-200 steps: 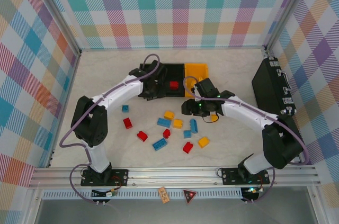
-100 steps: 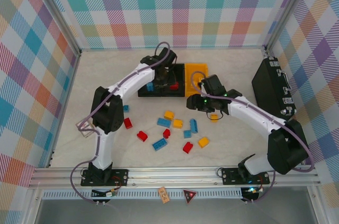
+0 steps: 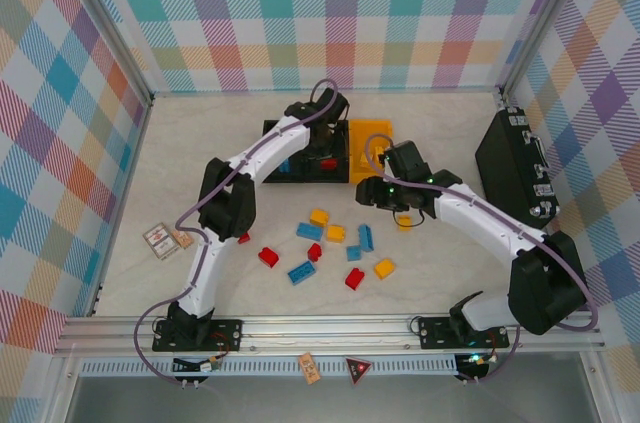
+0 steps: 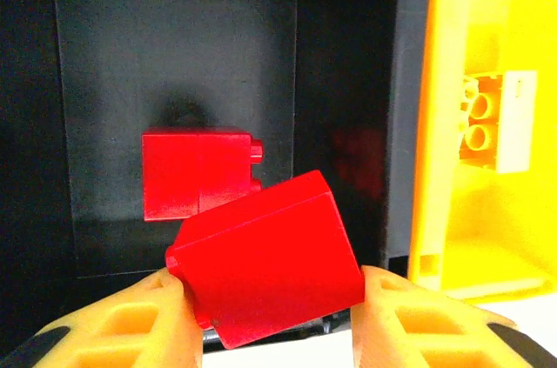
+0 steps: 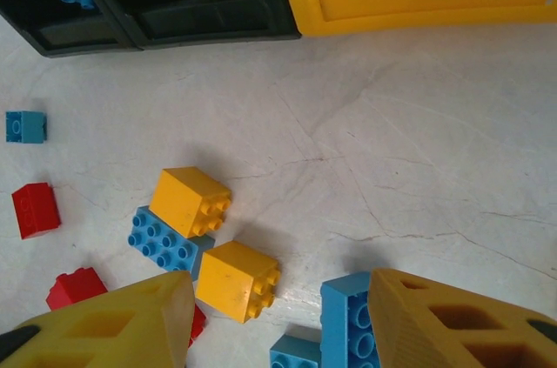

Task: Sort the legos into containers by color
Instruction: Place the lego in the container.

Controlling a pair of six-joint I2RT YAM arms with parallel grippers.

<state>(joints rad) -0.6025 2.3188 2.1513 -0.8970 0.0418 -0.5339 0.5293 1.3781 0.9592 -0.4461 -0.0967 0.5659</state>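
Observation:
My left gripper (image 4: 270, 298) is shut on a red lego (image 4: 265, 272), held tilted just above the middle black bin (image 4: 174, 55), where another red lego (image 4: 198, 173) lies. From above, that gripper (image 3: 327, 155) hangs over this bin (image 3: 340, 171). The left black bin (image 3: 272, 175) holds a blue lego (image 3: 285, 165). The yellow-orange bin (image 3: 370, 133) holds a yellow-orange lego (image 4: 483, 120). My right gripper (image 5: 278, 324) is open above the table, with two yellow legos (image 5: 237, 279) and a blue one (image 5: 348, 324) below it. Several loose legos (image 3: 335, 248) lie mid-table.
A large flat black case (image 3: 515, 163) stands at the right wall. Two small cards (image 3: 165, 240) lie at the left of the table. A yellow lego (image 3: 405, 221) sits under my right forearm. The metal rail (image 3: 330, 328) runs along the near edge.
My left arm has swung up and right, bringing the red lego over the middle black bin. My right gripper has shifted slightly toward the yellow bin. The cards at the left are now uncovered.

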